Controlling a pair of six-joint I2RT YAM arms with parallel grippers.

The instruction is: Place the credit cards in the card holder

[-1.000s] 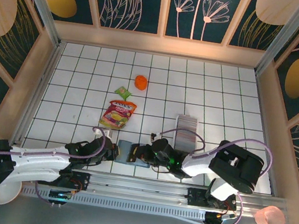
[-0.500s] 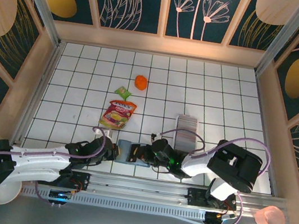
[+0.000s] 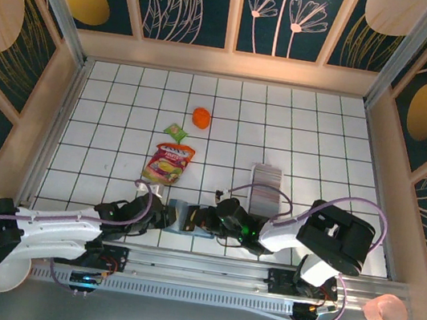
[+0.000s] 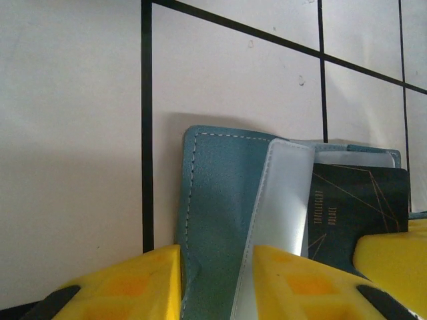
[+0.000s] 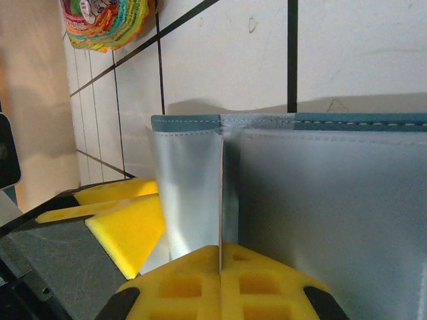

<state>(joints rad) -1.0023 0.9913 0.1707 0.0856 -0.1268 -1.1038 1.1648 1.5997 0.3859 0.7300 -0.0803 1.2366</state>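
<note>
Top view: the card holder (image 3: 181,217) lies at the near edge, long axis left-right, between the left gripper (image 3: 162,215) and the right gripper (image 3: 206,218). The credit cards (image 3: 266,186) sit packed in a row just beyond the right arm, so that one's closer.

Left wrist: jaws parted around the teal cover, maybe not even touching it.

Right wrist: jaws pinched on a dark card at the clear pocket; its inside is hidden.

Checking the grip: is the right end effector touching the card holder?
Touching. Right wrist view: right end effector shut on a dark card, at the card holder's clear pocket.
</note>
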